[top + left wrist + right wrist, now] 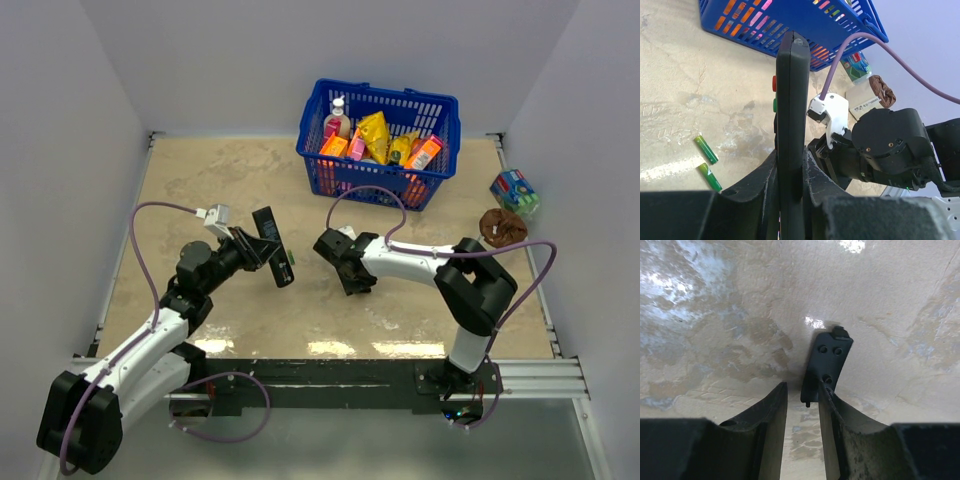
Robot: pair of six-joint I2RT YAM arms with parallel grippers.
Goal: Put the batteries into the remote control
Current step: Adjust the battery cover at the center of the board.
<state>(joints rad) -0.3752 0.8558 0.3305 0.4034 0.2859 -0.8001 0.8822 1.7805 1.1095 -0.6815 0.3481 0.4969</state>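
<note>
The left arm (150,345) stretches forward, its black two-finger left gripper (790,167) clamped on the slim black plastic remote control (792,100). The black right gripper (802,392) points downward, jaws parted slightly.

remote control (792,100) edge-on in left tool (791,167)

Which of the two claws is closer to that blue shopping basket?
Right. The right gripper hovers in front of the blue basket; the left gripper, clamping the remote control, sits farther away, off to its left.

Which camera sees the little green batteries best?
The left wrist view: both batteries lie clear on the table there. The top view gives only a green speck beside the remote control. The right wrist view shows none.
</note>
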